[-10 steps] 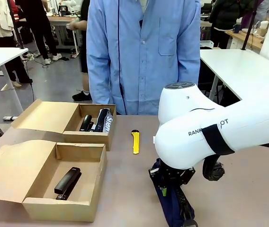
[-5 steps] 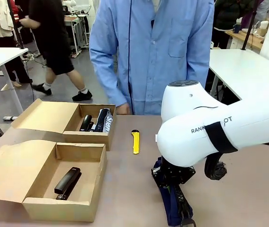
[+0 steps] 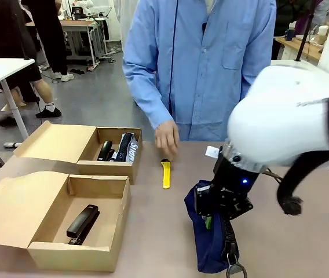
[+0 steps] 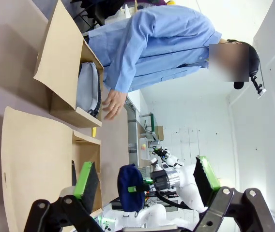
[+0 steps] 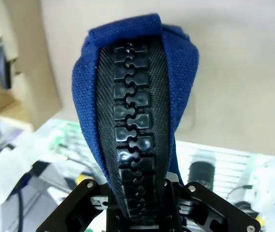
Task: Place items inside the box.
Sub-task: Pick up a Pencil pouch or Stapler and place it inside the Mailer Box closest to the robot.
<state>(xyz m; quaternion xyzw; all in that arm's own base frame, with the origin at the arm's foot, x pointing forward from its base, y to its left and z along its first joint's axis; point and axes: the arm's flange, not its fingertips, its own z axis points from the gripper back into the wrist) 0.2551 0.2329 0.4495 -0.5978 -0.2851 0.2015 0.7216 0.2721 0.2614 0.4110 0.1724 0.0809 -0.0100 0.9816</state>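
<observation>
Right gripper tight on navy pouch, left gripper wide, empty; person's hand by yellow knife

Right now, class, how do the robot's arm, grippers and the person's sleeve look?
Right arm: rounded white shell, black band. Right gripper: black, small blue light. Left gripper: black, green pads. The person's sleeve: light blue, long.
</observation>
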